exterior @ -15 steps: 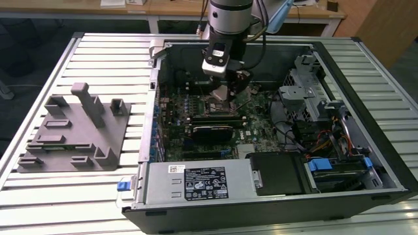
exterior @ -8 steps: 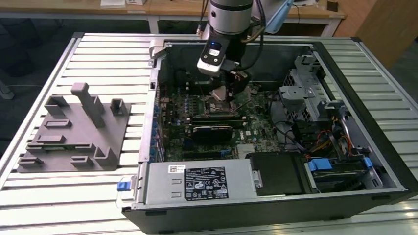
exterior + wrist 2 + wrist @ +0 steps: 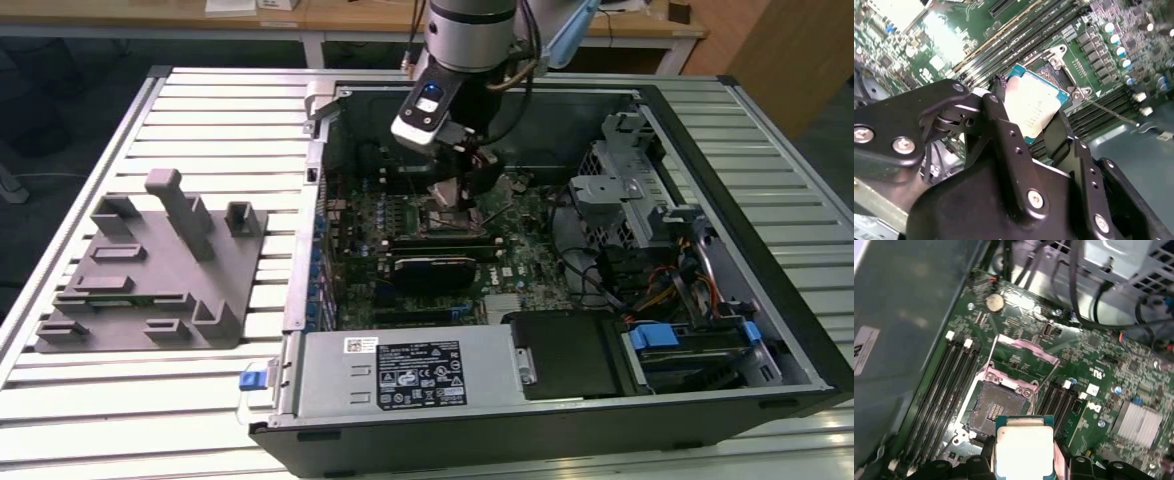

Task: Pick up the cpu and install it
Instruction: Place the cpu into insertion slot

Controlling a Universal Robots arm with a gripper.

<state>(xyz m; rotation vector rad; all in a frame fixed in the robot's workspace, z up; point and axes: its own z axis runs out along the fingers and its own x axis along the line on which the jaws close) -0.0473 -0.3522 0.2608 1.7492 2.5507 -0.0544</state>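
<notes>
Arm: comes down from the far side of the exterior view into the open computer case (image 3: 534, 440), with the gripper (image 3: 461, 200) low over the green circuit board (image 3: 527, 230).
Jaws: clamped on the cpu (image 3: 1031, 105). The two black fingers (image 3: 1004, 125) press on opposite edges of the chip, so they stand apart by just its width.
Cpu: held in the grip with its pale silvery top towards both wrist cameras and a thin green border showing round it. It is not seated.
Cpu position: in the first wrist view it hangs at the near edge of the socket (image 3: 996, 410) and overlaps that edge in the picture. How high it is above the socket cannot be told.
Socket: open, with the dark field of contacts bare inside a metal frame. Its cover plate (image 3: 1024, 357) is swung up and back, and in the second wrist view a thin lever (image 3: 1109, 112) sticks out to one side.
Board near the socket: long dark memory slots (image 3: 936, 400) run along both sides. A round coin battery (image 3: 994, 302) sits beyond the cover plate, and a finned silver heat sink (image 3: 1136, 422) lies farther off.
Case: lies on its side on the slatted white table (image 3: 214, 110), with a silver labelled box (image 3: 400, 370) and a black block (image 3: 567, 350) at its near end.
Tray: a grey plastic tray (image 3: 147, 270) rests on the table at the exterior view's left, well apart from the gripper.
</notes>
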